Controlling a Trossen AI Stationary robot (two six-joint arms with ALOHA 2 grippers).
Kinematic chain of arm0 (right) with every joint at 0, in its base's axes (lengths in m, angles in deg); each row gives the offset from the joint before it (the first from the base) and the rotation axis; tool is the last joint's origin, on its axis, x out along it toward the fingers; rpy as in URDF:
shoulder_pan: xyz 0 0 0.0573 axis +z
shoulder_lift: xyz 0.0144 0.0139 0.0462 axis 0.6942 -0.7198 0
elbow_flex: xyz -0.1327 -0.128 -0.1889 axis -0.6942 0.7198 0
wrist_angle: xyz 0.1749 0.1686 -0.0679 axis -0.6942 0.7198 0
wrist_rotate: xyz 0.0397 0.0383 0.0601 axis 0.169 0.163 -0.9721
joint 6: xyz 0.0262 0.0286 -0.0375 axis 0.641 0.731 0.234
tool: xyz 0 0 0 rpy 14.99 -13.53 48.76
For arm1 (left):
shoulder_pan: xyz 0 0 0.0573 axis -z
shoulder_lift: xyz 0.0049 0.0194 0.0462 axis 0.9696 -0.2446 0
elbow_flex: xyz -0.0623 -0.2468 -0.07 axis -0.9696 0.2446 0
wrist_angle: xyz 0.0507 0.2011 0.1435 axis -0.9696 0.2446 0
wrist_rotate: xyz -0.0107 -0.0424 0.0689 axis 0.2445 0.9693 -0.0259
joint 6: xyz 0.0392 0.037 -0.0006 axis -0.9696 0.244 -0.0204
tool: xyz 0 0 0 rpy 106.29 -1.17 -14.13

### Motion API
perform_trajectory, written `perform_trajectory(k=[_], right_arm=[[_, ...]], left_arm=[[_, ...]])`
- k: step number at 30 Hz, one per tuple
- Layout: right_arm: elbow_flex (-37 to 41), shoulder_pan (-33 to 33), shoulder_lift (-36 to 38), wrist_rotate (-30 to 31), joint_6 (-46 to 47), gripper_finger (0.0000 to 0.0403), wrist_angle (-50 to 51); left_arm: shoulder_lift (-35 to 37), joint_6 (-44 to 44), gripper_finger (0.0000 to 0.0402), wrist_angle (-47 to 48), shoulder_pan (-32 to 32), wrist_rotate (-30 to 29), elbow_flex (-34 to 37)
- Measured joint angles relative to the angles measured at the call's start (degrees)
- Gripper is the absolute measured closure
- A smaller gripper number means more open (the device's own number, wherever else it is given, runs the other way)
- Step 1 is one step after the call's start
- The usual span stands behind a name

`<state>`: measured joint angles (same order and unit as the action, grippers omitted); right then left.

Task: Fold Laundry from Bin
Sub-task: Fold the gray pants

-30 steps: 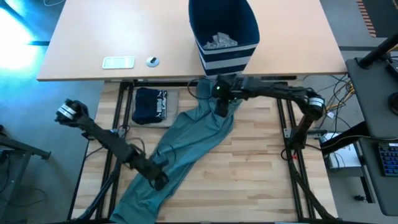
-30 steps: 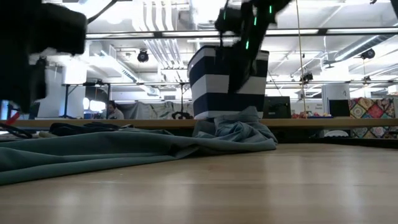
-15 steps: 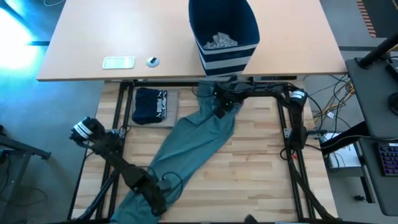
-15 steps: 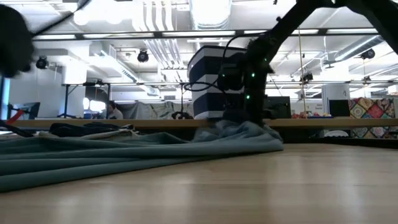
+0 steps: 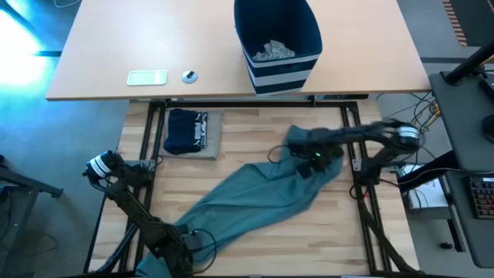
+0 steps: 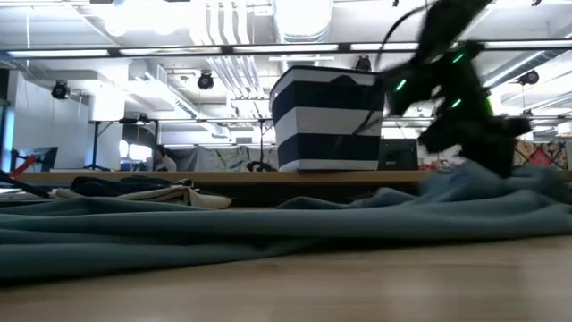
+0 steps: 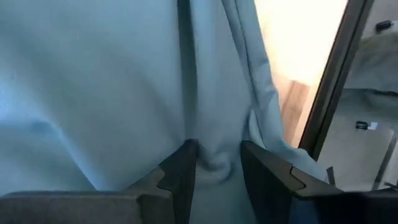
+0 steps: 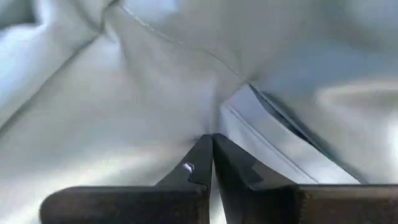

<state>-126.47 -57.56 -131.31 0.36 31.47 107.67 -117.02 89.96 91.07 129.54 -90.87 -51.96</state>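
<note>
The teal-green garment [image 5: 247,201] is the largest item: it lies spread in a long diagonal band across the wooden table [image 5: 255,147], on the side of the table away from the striped navy bin [image 5: 278,38], which stands on the adjoining tan desk [image 5: 116,46]. The cloth drapes in soft folds and ridges, as the low view shows [image 6: 268,233]; it is judged light, limp and without stiffness, so it will sag and trail wherever it is not supported, and a pinch on a single layer may slip or gather extra folds.

The bin holds small grey pieces [image 5: 274,52] at its bottom. A navy garment with white lettering [image 5: 189,131] lies folded on the table, near the bin's left corner and just beside the teal-green garment's upper edge, apart from it.

The right gripper [image 5: 312,158] sits on the end of the teal-green garment nearer the bin; its wrist view shows the jaws closed tight on a pinch of cloth [image 8: 208,155]. The left gripper [image 5: 185,245] sits at the end farthest from the bin; its fingers [image 7: 180,168] stand partly apart with a fold of cloth bunched between them, gripping it.

Best holds, as a judgement: seams, hems or corners at opposite ends, so that the cloth can be drawn taut between the two arms before folding. A mid-panel grip would merely lift a peak and leave the rest slack.
</note>
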Motion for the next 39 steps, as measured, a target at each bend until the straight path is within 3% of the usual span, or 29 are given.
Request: perform_trajectory(k=[5,9,16,20,23,26,32,39], right_arm=[[2.56,3.59,14.11,2.37,3.55,0.0391,-3.4],[1.11,0.05,18.64,2.62,-3.86,0.0391,-10.51],[1.09,-14.32,8.84,4.34,-22.52,0.0391,-24.26],[1.07,-21.42,-0.53,1.36,-29.66,0.0391,-33.16],[-0.81,-25.33,-7.74,-0.32,-33.97,0.0391,-34.54],[-4.01,-29.2,-12.6,2.97,-37.27,0.0391,-37.67],[-12.3,-37.97,-16.67,10.76,-39.58,0.0391,-38.47],[-18.82,-42.57,-15.4,7.62,-45.31,0.0391,-33.34]], left_arm=[[0.02,-4.23,0.0287,0.3,-0.23,-0.12,-2.18],[0.11,-7.13,0.0287,2.77,-1.04,-0.12,-3.54],[-0.28,-5.75,0.0287,9.52,-2.48,0.59,-3.51],[-0.28,-2.07,0.0287,8.56,-2.54,2.12,-3.49],[-0.28,-0.48,0.0287,7.03,-2.54,2.59,-3.51],[-0.28,-0.16,0.0287,6.15,-2.56,2.7,-3.51],[-0.39,2.88,0.0287,7.03,-2.94,4.95,-3.5],[0.73,6.62,0.0287,7.97,-5.5,5.24,-3.73]])
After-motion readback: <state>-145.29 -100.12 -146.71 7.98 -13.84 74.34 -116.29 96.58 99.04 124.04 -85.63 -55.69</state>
